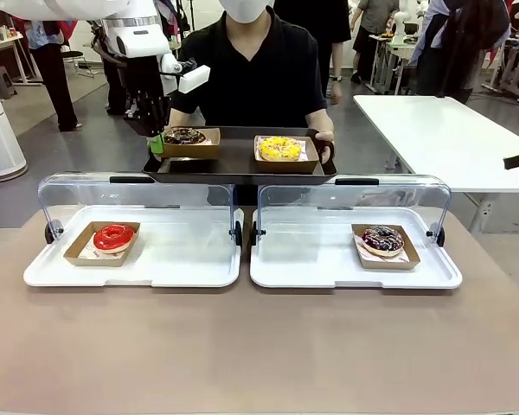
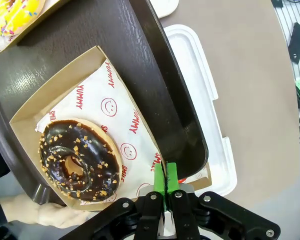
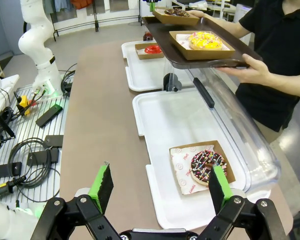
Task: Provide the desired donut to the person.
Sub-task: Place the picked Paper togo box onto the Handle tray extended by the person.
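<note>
The person (image 1: pixel 251 69) in a black shirt holds a dark serving tray (image 1: pixel 240 164) over the far edge of the table. On it lie a yellow sprinkled donut (image 1: pixel 279 147) and a chocolate donut with nut bits (image 2: pixel 77 160), each in a brown cardboard tray. My left gripper (image 2: pixel 165 175) is shut on the corner of the chocolate donut's cardboard tray (image 2: pixel 65 80), which juts over the serving tray's rim. In the front view the left gripper (image 1: pixel 156 143) sits at the serving tray's left end. My right gripper (image 3: pixel 160 182) stands open above the right side of the table, holding nothing.
Two white display trays (image 1: pixel 156 264) (image 1: pixel 320 264) with raised clear lids lie side by side on the brown table. The left one holds a red donut (image 1: pixel 113 236), the right one a dark sprinkled donut (image 3: pixel 206 165). Cables lie on a rack (image 3: pixel 25 145) beside the table.
</note>
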Tool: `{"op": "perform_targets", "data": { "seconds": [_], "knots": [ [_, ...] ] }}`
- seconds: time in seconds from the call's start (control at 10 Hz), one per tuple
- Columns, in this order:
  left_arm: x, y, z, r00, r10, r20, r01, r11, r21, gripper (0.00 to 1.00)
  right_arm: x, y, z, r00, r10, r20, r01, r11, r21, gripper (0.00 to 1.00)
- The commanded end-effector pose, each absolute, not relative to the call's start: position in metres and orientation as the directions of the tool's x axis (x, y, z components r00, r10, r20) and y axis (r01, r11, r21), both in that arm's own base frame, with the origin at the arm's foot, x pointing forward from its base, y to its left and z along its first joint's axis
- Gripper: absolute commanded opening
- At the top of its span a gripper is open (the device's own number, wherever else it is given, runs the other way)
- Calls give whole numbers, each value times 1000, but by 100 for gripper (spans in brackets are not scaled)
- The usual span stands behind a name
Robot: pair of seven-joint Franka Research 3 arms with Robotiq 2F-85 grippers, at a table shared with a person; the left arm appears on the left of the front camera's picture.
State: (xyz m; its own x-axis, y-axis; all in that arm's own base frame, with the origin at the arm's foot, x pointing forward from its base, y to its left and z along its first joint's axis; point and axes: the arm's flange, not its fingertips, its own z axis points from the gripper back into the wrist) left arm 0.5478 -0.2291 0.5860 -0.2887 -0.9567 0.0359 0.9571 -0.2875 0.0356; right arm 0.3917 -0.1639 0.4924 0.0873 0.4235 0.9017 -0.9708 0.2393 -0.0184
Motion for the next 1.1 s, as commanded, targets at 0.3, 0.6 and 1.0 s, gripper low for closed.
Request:
{"op": "perform_targets", "data": {
  "seconds": [0.3, 0.6, 1.0],
  "knots": [
    [564, -238, 587, -343, -937, 59, 939, -342, 33, 1, 392, -164, 492, 80, 416, 906, -970, 240, -25, 100],
    [585, -242, 585, -336, -940, 54, 942, -336, 17, 1, 392, -164, 492, 80, 416, 906, -970, 240, -25, 100],
    [606, -242, 582, -331, -942, 58, 943, -333, -11, 1, 392, -164, 492, 80, 416, 906, -970, 240, -25, 100]
  ]
}}
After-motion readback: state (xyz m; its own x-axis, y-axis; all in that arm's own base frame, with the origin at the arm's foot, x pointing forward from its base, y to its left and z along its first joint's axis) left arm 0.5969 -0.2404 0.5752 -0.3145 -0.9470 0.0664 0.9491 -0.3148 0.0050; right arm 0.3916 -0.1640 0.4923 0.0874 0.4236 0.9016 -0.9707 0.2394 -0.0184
